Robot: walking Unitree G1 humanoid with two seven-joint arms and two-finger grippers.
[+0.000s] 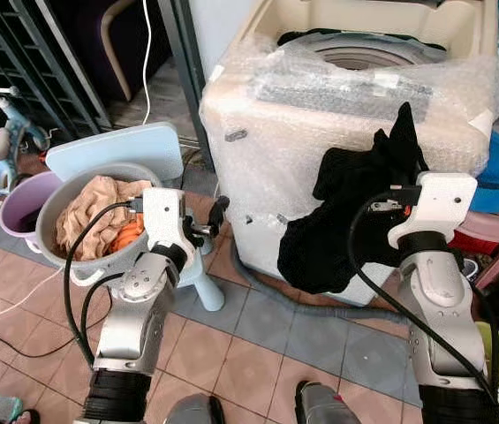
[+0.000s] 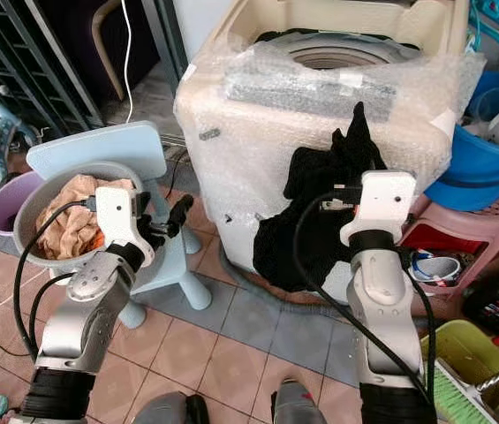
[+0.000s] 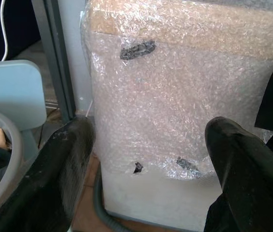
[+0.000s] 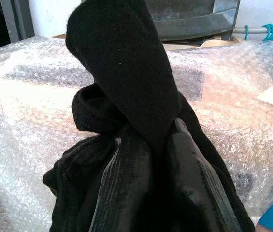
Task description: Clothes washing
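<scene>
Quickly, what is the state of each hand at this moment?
Left hand: open, holding nothing, in front of the washing machine.
Right hand: closed on the black garment.

both arms raised; left fingers (image 3: 68, 179) spread, right fingers (image 4: 126, 193) clamped.

Black garment (image 1: 346, 212), cream bubble-wrapped washer (image 1: 258, 132), grey basin (image 1: 55, 203), peach clothes (image 1: 94, 216).

— Where's the washing machine (image 1: 337, 132)?
— Ahead, slightly right. A garment (image 1: 355, 203) hangs against its front, held by the right gripper (image 4: 160, 159).
— And the basin (image 1: 55, 221)?
— Left of it, on a stool (image 1: 117, 150), clothes (image 1: 94, 221) inside; the left gripper (image 1: 209, 221) sits between basin and machine
</scene>
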